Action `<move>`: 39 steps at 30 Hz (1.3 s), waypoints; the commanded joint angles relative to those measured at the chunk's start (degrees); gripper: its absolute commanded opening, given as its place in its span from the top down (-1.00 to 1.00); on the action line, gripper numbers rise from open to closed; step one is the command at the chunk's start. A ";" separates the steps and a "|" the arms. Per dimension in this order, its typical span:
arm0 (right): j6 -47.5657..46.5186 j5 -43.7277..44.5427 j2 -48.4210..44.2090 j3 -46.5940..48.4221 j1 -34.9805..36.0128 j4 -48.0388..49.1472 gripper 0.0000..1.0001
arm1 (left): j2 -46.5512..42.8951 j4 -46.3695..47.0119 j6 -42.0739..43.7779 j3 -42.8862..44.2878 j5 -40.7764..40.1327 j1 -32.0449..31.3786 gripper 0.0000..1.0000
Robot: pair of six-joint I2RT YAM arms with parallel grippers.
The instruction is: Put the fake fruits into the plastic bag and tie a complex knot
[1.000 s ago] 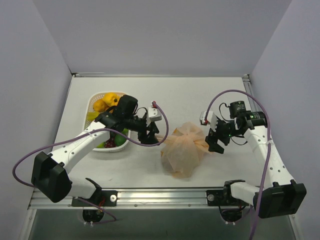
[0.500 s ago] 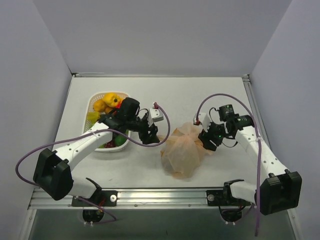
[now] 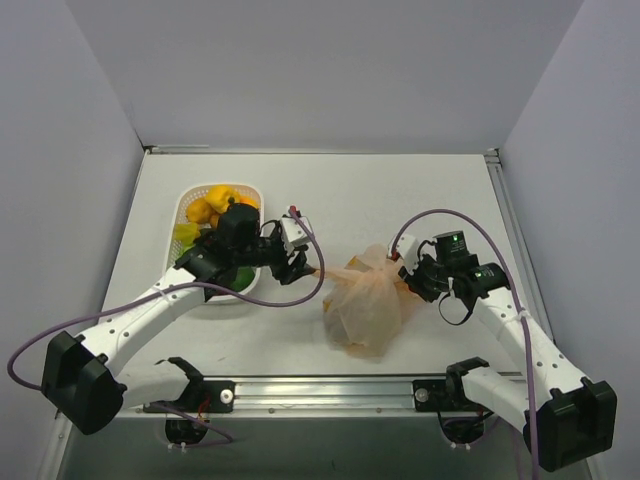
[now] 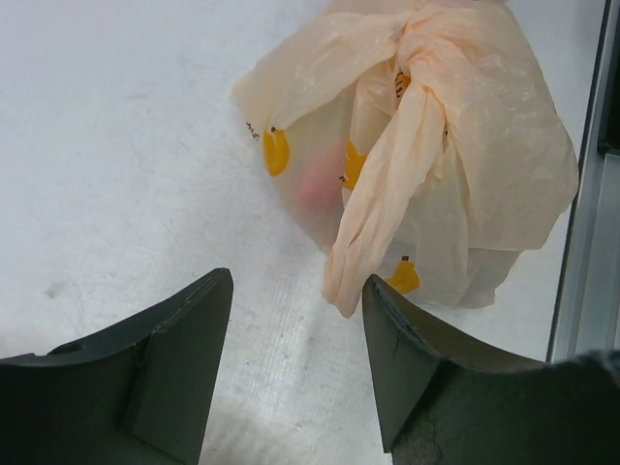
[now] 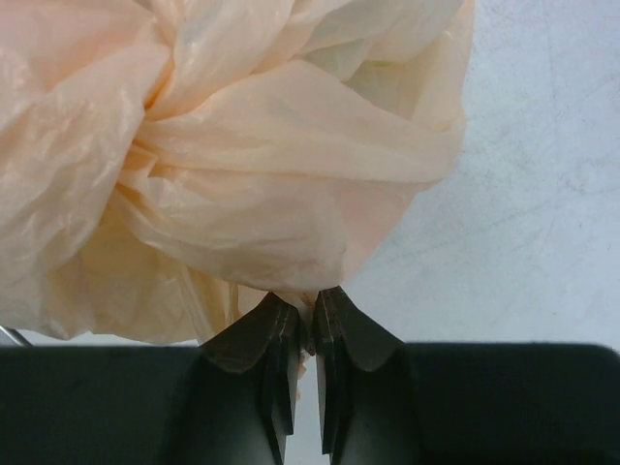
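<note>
Resting on the white table (image 3: pixel 400 190) between plain pale walls (image 3: pixel 320 70), the knotted plastic bag (image 3: pixel 368 300) lies right of the basket (image 3: pixel 185 205) of fake fruits (image 3: pixel 215 205), and only the wrist views show the right gripper (image 5: pixel 305 300) pinching bag film and the left gripper (image 4: pixel 295 281) spread wide near a handle tail.

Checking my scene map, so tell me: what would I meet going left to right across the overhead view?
White lattice plastic basket holding glossy yellow and orange fake fruits → left gripper, fingers open → thin pale orange plastic bag → right gripper, fingers shut on the bag's edge.
</note>
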 commanded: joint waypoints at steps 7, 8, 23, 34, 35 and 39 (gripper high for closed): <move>3.88 2.09 -1.42 0.67 1.03 1.51 1.00 | -0.18 7.58 5.06 -0.69 -3.57 -5.01 -0.30; 3.88 2.18 -1.43 0.84 0.94 1.34 1.00 | 0.17 7.93 5.50 -0.69 -4.45 -5.45 -0.29; 1.42 0.43 -1.34 1.99 1.55 -0.77 1.00 | 5.80 14.95 13.24 -1.74 -15.70 -10.28 -0.11; 0.89 -0.28 -0.55 2.60 1.64 -1.39 1.00 | 7.55 27.01 17.99 -5.79 -21.50 -13.71 0.52; 0.72 0.07 -0.63 2.60 1.55 -1.47 1.00 | 7.73 27.27 18.07 -5.79 -22.99 -13.80 0.66; -1.04 3.58 -1.95 1.03 1.55 -1.12 1.00 | 8.00 26.05 18.69 -5.97 -28.87 -13.98 1.00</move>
